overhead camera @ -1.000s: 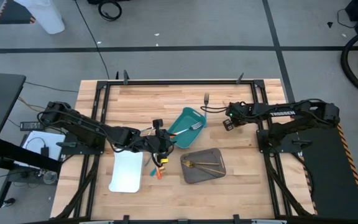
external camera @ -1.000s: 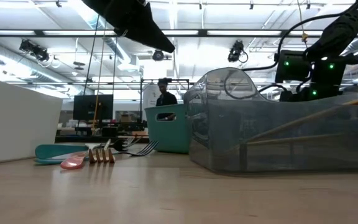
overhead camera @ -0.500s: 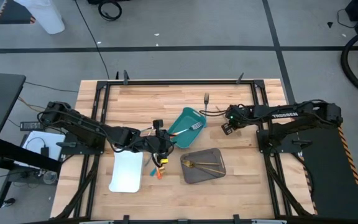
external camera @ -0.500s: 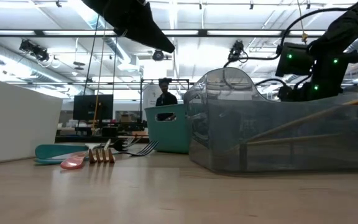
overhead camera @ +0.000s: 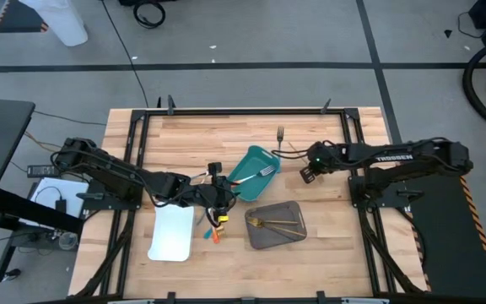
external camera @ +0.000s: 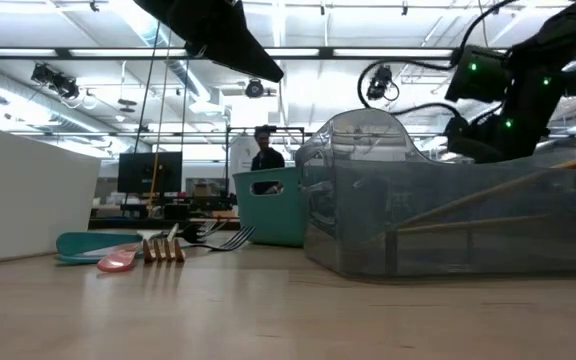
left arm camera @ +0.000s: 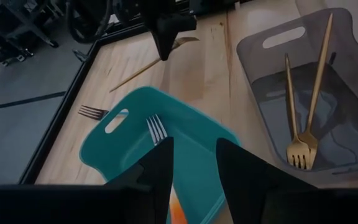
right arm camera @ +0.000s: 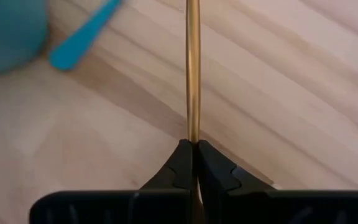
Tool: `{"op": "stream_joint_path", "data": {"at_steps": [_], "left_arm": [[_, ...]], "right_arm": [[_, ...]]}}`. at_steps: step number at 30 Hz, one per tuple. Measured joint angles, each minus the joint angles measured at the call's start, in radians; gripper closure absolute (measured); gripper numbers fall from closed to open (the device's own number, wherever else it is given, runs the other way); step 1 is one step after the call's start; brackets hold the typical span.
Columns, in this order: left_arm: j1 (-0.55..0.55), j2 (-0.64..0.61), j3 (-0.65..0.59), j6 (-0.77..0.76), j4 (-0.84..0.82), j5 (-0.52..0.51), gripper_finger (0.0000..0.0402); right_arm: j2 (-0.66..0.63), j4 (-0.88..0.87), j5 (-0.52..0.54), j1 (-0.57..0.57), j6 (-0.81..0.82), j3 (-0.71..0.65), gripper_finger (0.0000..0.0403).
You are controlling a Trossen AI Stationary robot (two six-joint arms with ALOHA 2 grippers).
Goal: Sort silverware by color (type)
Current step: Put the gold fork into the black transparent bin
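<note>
My right gripper [right arm camera: 192,148] is shut on a slim all-gold utensil [left arm camera: 145,67] over bare wood, right of the teal tray [overhead camera: 245,160]. A silver fork [overhead camera: 265,171] lies in that tray. Another fork [overhead camera: 280,133] lies on the table beyond it. The grey tray [overhead camera: 289,236] holds two gold forks [left arm camera: 303,146]. My left gripper [overhead camera: 223,192] hangs between the white tray [overhead camera: 173,232] and the teal tray, its fingers apart. An orange patch [left arm camera: 176,211] shows low in the gap; whether it touches the fingers I cannot tell. Orange-handled pieces [overhead camera: 218,221] lie on the table by the white tray. My right gripper pinches the gold utensil's thin shaft [right arm camera: 192,134] between its two fingertips [right arm camera: 180,155]. The fingers come from above, slanting steeply down, and in the right wrist view they lie across the shaft [left arm camera: 166,57]. The utensil slants; whether its lower end [left arm camera: 114,89] rests on the wood I cannot tell.
A blue handle [right arm camera: 82,37] lies on the wood close to the held utensil, beside the teal tray. Bare wood stretches along the table's far side and right of the grey tray. A black frame rail [overhead camera: 243,110] borders the table.
My right gripper has risen a little and tipped, its fingers moving slightly toward the table's middle.
</note>
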Motion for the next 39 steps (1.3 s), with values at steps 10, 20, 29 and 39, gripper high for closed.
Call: {"op": "stream_joint_path", "data": {"at_steps": [10, 20, 29, 39], "left_arm": [[0.000, 0.000, 0.000, -0.011, 0.020, 0.000, 0.0271], [-0.001, 0.000, 0.000, -0.012, 0.037, 0.000, 0.0271], [-0.001, 0.000, 0.001, -0.012, 0.046, 0.022, 0.0271], [0.012, 0.004, 0.001, -0.020, 0.241, 0.121, 0.0271]], "right_arm": [[-0.053, 0.078, 0.033, 0.126, -0.064, 0.076, 0.0388], [-0.127, 0.170, 0.111, 0.194, -0.113, 0.088, 0.0387], [-0.182, 0.404, 0.118, 0.292, -0.264, 0.088, 0.0387], [-0.179, 0.660, 0.064, 0.399, -0.444, 0.088, 0.0386]]}}
